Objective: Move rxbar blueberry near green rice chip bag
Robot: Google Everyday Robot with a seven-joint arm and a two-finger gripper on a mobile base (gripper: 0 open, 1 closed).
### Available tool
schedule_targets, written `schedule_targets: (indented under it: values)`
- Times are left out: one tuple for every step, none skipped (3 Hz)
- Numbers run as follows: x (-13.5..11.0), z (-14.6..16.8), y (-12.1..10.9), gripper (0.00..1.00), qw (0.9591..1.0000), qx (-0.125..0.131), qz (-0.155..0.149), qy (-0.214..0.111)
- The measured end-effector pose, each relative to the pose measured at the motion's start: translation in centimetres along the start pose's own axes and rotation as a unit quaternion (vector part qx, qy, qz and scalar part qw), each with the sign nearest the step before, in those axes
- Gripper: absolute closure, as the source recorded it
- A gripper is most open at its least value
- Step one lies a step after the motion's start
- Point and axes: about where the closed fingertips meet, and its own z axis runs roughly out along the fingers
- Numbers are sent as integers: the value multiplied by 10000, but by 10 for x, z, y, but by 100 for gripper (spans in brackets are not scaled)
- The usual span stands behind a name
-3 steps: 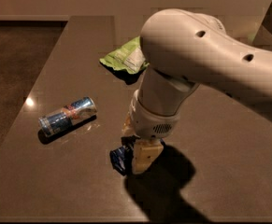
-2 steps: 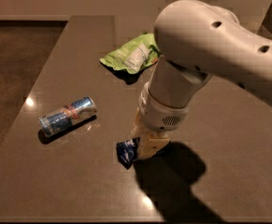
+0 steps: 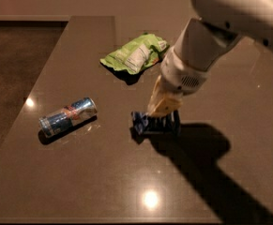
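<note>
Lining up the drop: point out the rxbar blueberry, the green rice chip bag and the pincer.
rxbar blueberry point(image 3: 140, 122): camera view, exposed crimped end.
green rice chip bag point(image 3: 135, 57): camera view, white label panel.
pincer point(image 3: 164, 114): camera view, tip, over the bar's middle.

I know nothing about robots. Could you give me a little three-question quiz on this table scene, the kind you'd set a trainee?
1. True or false: the drink can stands upright on the table.
2. Fill the gap (nearer to / farther from): the green rice chip bag lies ___ the camera than the drink can.
3. The gripper is low over the middle of the table. What is it on? A) the drink can B) the rxbar blueberry C) the green rice chip bag

Key: 1 false, it lies on its side; 2 farther from; 3 B.
</note>
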Motion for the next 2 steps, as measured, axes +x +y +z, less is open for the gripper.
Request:
schedule_targets:
  values:
    - [4, -15, -36, 100, 9993, 154, 313, -156]
    - [1, -25, -78, 100, 9972, 392, 573, -274]
